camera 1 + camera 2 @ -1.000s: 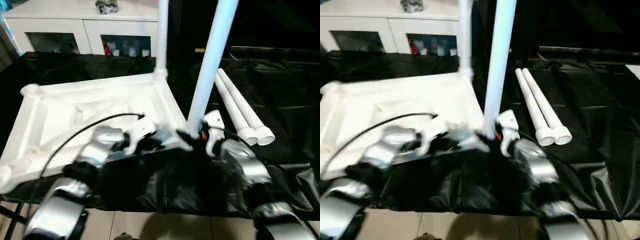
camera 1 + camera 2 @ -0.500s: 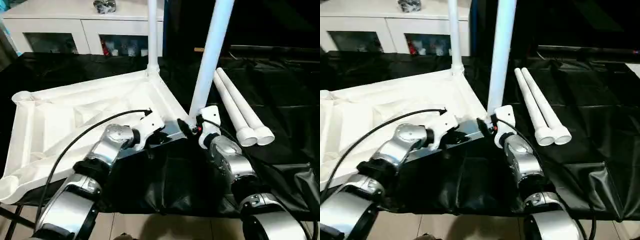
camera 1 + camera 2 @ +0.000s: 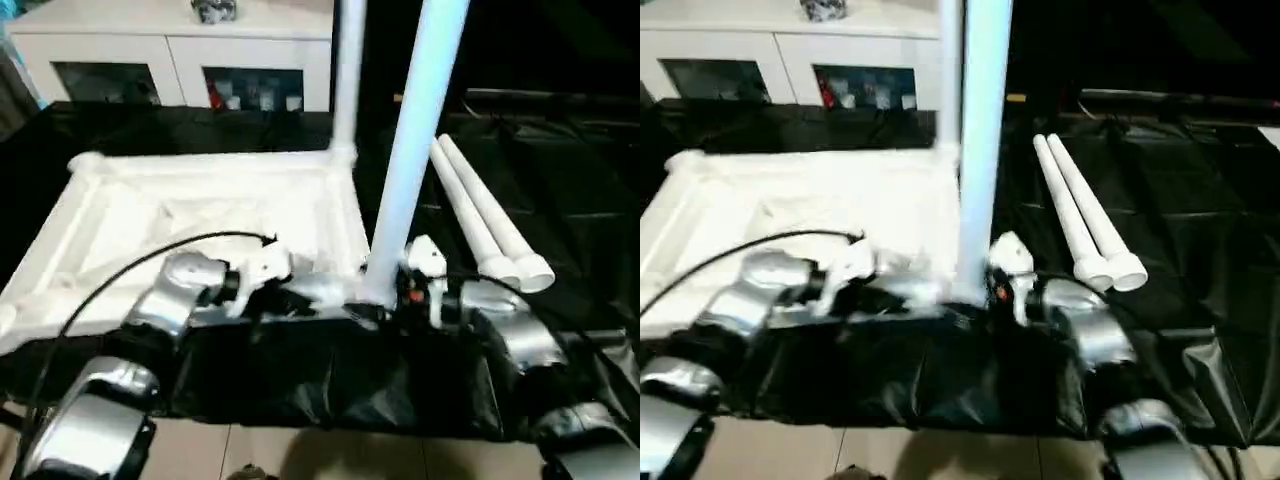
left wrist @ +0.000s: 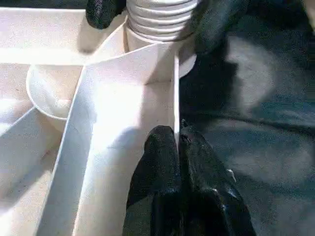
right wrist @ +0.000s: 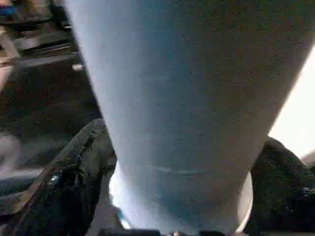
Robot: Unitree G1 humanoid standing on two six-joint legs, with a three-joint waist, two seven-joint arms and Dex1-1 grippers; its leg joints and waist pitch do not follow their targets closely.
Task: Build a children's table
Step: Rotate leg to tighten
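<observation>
The white table top [image 3: 200, 205] lies ribbed side up on the black cloth. One white leg [image 3: 347, 80] stands in its far right corner socket. A second leg [image 3: 415, 130] stands upright at the near right corner, its threaded end [image 4: 162, 17] in the socket. My right gripper [image 3: 388, 295] is shut around the base of this leg [image 5: 187, 98], one black finger [image 5: 74, 172] on each side. My left gripper [image 4: 176, 142] is shut on the top's thin rim wall [image 4: 175, 93] just beside that corner. Two loose legs [image 3: 480, 215] lie side by side to the right.
A white cabinet with glass doors [image 3: 170, 60] stands behind the table. The black cloth [image 3: 570, 180] covers the work surface and hangs over its front edge [image 3: 330, 390]. A black cable [image 3: 130, 270] runs over my left forearm.
The table top has swung round in both grippers and now lies squarer to the front edge. The far leg shifted right with it. The loose legs stayed put.
</observation>
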